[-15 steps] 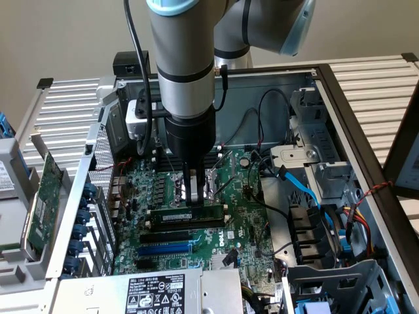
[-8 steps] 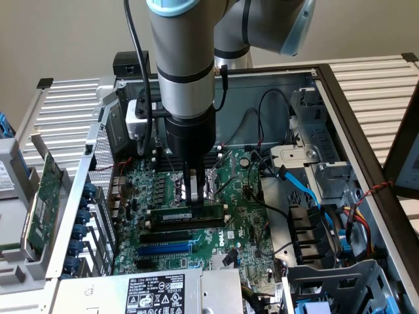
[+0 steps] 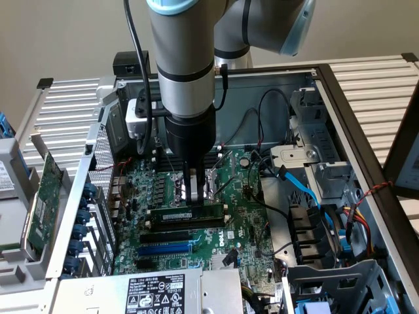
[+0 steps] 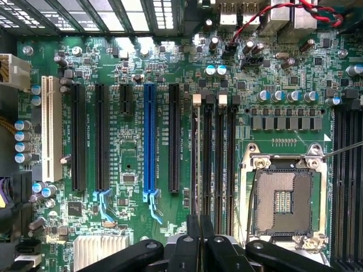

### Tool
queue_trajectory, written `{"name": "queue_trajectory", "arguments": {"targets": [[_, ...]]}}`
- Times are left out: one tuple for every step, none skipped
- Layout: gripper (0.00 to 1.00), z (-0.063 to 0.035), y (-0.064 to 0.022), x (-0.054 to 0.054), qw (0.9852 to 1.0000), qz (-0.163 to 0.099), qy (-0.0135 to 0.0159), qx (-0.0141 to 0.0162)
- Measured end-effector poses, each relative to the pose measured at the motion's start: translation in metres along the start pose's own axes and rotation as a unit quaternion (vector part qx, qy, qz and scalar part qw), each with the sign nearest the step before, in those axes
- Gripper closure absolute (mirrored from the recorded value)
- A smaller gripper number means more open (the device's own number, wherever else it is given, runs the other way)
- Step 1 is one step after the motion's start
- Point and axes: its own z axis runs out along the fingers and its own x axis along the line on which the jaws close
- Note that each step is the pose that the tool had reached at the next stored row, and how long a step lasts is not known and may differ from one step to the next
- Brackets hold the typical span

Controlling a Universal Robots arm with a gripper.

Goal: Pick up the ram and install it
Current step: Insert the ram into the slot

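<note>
Room for moving is tight. The grey and silver robot arm (image 3: 183, 65) reaches straight down into an open grey metal computer case (image 3: 357, 131). Its black gripper (image 3: 190, 201) stands over the green motherboard (image 3: 229, 219), with its two narrow fingers pressed together, pinching the top edge of the ram (image 3: 208, 212).

The ram is a long, thin, dark green stick with a small white label. It stands on edge along a memory slot two slots from the long blue expansion slot (image 3: 163, 249), and one empty black slot (image 3: 167, 234) lies between them. In the wrist view the gripper (image 4: 199, 226) lines up with the memory slot nearest the blue expansion slot (image 4: 149, 139). Three more black memory slots on the far side look empty, and small white end clips (image 4: 197, 101) show at one end of the slot bank. Past those slots from the blue one sits the open square metal-framed processor socket (image 4: 282, 201).

Toward the exterior view's right of the blue expansion slot, a light blue flat cable (image 3: 304, 190), black wires and grey drive cages crowd the case wall. Toward the exterior view's left, the perforated rear panel closes the board in. A larger green expansion card (image 3: 40, 196) stands outside it, well apart.

White "DELL" lettering (image 3: 220, 241) is printed on the board just beside the blue slot's end. A white label on the silver power supply (image 3: 157, 291) carries fine print and approval marks that cannot be read, and the ram's label cannot be read either.
</note>
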Motion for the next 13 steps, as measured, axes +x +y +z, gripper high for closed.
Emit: {"name": "queue_trajectory", "arguments": {"targets": [[0.88,0.0000,0.0000,0.0000,1.0000,0.001,0.0000,0.0000],[0.88,0.0000,0.0000,0.0000,1.0000,0.002,-0.0001,0.0000],[0.88,0.0000,0.0000,0.0000,1.0000,0.002,-0.0001,0.0000],[0.88,0.0000,0.0000,0.0000,1.0000,0.002,-0.0002,0.0000],[0.88,0.0000,0.0000,0.0000,1.0000,0.002,-0.0004,0.0000],[0.88,0.0000,0.0002,0.0002,1.0000,0.002,-0.0004,0.0000],[0.88,0.0001,0.0002,0.0002,1.0000,0.002,-0.0004,0.0000],[0.88,0.0001,0.0003,0.0003,1.0000,0.003,-0.0004,0.0000],[0.88,0.0001,0.0003,0.0005,1.0000,0.003,-0.0004,0.0000],[0.88,0.0000,0.0004,0.0007,1.0000,0.003,-0.0004,0.0000],[0.88,0.0000,0.0004,0.0008,1.0000,0.003,-0.0004,0.0000],[0.88,0.0001,0.0004,0.0011,1.0000,0.002,-0.0004,0.0000],[0.88,0.0001,0.0004,0.0012,1.0000,0.002,-0.0004,0.0000]]}}
